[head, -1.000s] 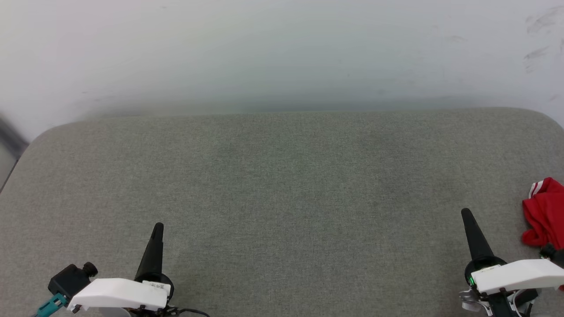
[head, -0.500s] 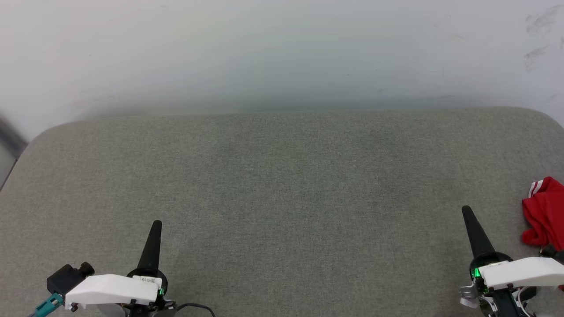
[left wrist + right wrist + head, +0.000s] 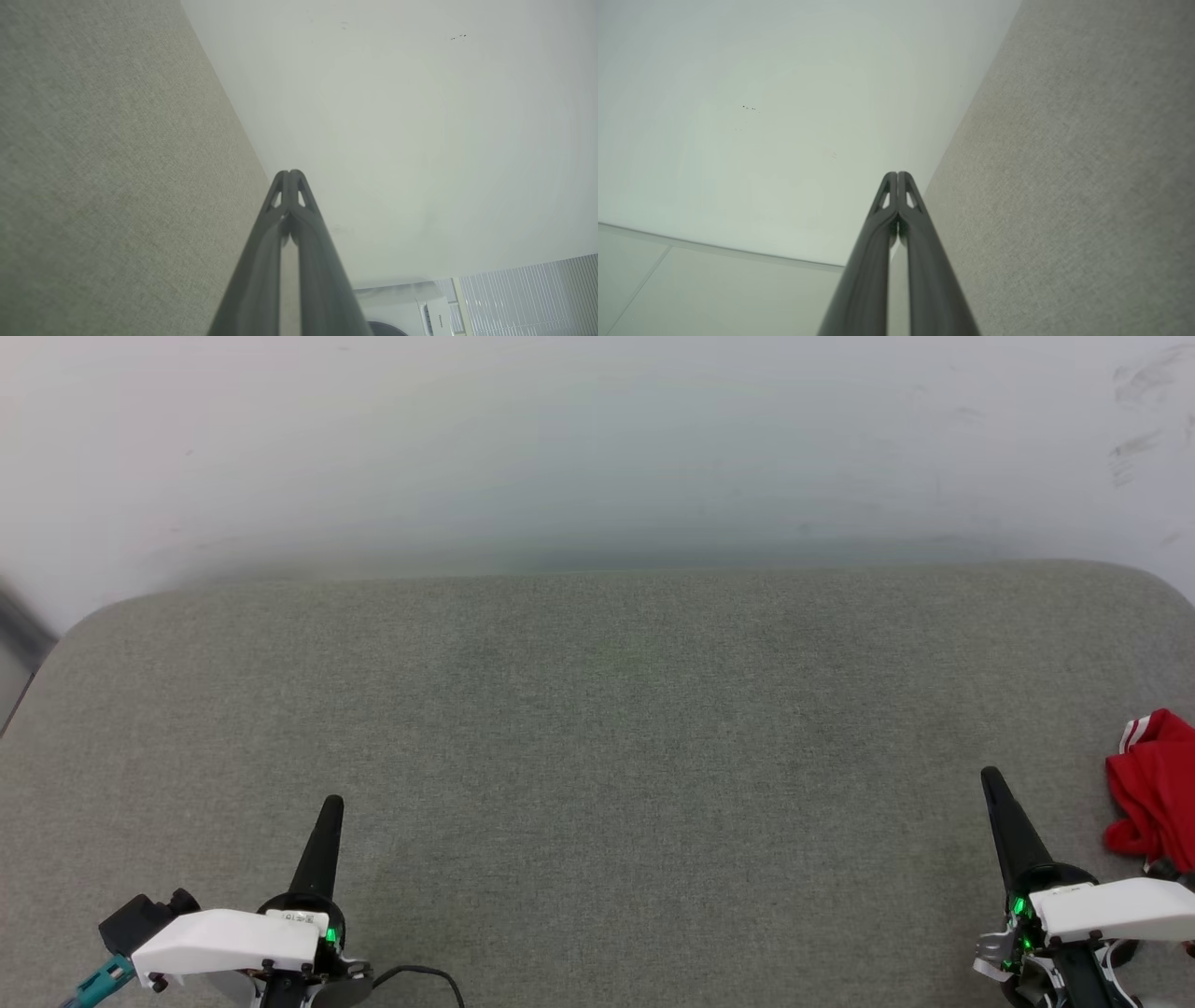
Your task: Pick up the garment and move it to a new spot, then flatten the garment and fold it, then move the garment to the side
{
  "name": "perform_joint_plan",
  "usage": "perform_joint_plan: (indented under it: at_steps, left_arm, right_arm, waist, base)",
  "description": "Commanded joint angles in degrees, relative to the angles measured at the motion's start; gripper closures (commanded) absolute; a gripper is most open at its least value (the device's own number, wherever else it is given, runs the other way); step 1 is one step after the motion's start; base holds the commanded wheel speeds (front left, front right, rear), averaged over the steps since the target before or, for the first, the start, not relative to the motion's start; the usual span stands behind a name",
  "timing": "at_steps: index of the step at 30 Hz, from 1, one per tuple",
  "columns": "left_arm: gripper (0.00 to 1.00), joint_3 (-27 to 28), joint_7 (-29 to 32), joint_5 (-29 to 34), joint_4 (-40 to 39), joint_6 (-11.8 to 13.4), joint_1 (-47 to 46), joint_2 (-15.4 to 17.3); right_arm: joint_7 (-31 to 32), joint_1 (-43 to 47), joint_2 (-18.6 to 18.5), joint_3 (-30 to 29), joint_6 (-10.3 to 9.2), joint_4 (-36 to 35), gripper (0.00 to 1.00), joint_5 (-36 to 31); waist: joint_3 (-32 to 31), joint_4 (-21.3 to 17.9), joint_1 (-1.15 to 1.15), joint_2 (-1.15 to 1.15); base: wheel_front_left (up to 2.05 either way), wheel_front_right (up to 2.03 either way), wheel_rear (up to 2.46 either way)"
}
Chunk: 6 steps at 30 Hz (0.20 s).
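Observation:
The garment [image 3: 1156, 789] is a crumpled red heap with a bit of white-striped trim, lying at the right edge of the grey cushion [image 3: 597, 709] in the head view and cut off by the frame. My right gripper [image 3: 991, 777] points up just left of it, apart from the cloth, shut and empty. At the lower left, far from the garment, my left gripper [image 3: 332, 803] is also shut with nothing in it. In the wrist views the left gripper [image 3: 290, 173] and the right gripper [image 3: 897, 174] each show fingertips pressed together.
A pale wall [image 3: 597, 448] rises behind the cushion's far edge. A white appliance [image 3: 406, 308] and a ribbed panel [image 3: 532, 294] sit in the lower right of the left wrist view. A pale panelled surface shows in the right wrist view.
Both arms have edged slightly forward in the head view, each turning a little. The garment has stayed put.

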Motion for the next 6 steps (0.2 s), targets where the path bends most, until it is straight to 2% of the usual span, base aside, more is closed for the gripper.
perform_joint_plan:
  at_steps: [1,6]
  left_arm:
    - [1.0,0.42,0.47,-1.43,0.04,-0.12,-1.39,-0.01]
    - [1.0,0.68,1.12,-3.72,0.46,-0.13,-1.67,-0.13]
  right_arm:
    - [0.46,-1.05,0.15,-0.16,-0.01,0.01,1.0,1.47]
    - [0.71,-1.24,0.16,-0.25,-0.01,0.37,1.0,3.77]
  waist:
    - [0.02,-0.01,0.0,0.0]
    - [0.06,-0.04,0.0,0.0]
  base:
    - [0.0,0.0,0.0]
    - [0.0,0.0,0.0]
